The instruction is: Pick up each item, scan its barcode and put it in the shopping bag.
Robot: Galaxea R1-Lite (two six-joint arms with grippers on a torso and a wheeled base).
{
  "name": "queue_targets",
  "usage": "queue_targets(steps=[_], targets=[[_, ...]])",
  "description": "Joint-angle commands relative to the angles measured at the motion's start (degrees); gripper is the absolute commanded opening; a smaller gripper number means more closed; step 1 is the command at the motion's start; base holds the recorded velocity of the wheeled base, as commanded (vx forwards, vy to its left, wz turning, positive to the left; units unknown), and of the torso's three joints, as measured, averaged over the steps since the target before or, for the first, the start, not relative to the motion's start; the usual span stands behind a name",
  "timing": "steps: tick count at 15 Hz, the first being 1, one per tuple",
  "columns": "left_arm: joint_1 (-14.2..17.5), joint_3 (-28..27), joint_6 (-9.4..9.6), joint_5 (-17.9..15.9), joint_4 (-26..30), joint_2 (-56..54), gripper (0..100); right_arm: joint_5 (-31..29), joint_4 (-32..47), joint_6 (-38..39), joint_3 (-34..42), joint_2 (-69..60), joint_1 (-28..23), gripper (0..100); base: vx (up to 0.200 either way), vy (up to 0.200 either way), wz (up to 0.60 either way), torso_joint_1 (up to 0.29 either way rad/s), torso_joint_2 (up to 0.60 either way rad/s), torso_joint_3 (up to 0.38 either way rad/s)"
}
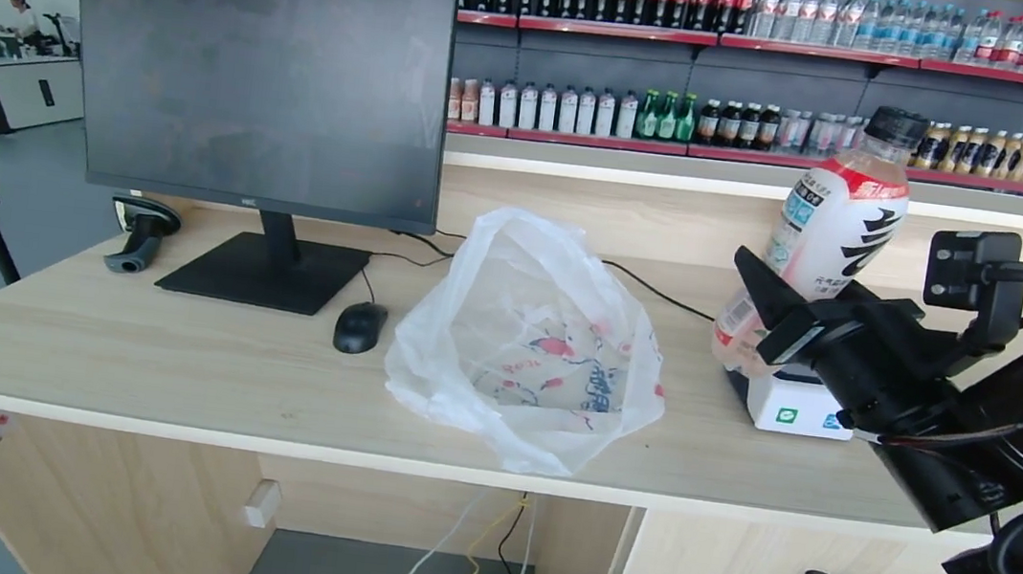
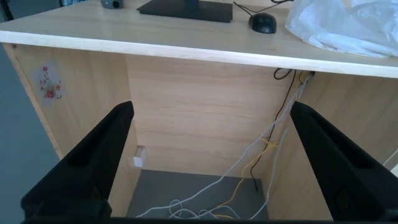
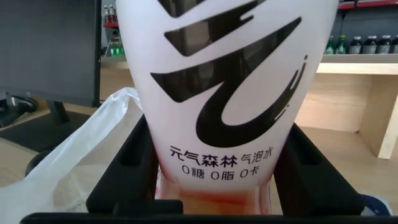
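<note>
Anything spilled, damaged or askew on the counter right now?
Nothing stands out. The bottle leans in the right gripper by the white scanner box, capped, no spill; the shopping bag sits open on the counter.

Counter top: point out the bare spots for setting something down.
Widest: the front-left stretch of the counter, bordered by monitor stand, mouse and shopping bag. A narrower strip between the bag and the white scanner. Crowded: the right end, where the right gripper holds the bottle at that scanner.

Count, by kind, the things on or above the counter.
Black flat monitor: 1
Black computer mouse: 1
Dark handheld barcode scanner: 1
Translucent white plastic shopping bag: 1
Small white box device: 1
White plastic drink bottle: 1
Total: 6
</note>
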Motion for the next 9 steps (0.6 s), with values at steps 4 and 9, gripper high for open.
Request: queue_targets(steps=[4, 9], targets=[[0.0, 0.0, -0.02, 0.0, 0.0, 0.0, 100, 0.0, 0.2, 0.1, 0.8, -1.2, 0.0, 0, 0.0, 0.0, 0.0, 0.0, 0.0, 0.0], [0.0, 0.0, -0.02, 0.0, -0.1, 0.0, 100, 0.1, 0.2, 0.7, 1.8, -1.0, 1.2, 0, 0.0, 0.0, 0.0, 0.0, 0.0, 0.0]])
